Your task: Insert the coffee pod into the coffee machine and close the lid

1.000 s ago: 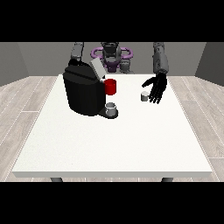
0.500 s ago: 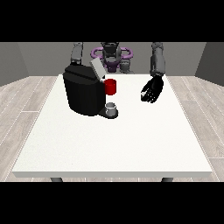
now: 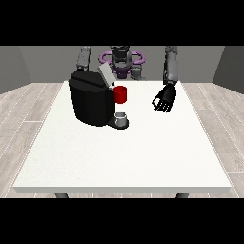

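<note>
Compared with one second ago, no small grey pod on the table beside the hand at the view's right (image 3: 165,99); now still down at the white table (image 3: 143,152), hanging from a nearly vertical forearm, fingers pointing down and curled inward. Probably closed around the coffee pod, but the pod itself not visible, so cannot tell for sure what is held, nor which way the pod points. Coffee machine (image 3: 93,97) unchanged at the table's left half: black body, lid (image 3: 106,75) open and tilted up toward the robot, red part (image 3: 121,94) at its front, small grey cup (image 3: 121,117) on the base below. Hand well apart from the machine, to its right in the view. Other hand hidden behind the machine; only the upper arm (image 3: 84,58) seen.
</note>
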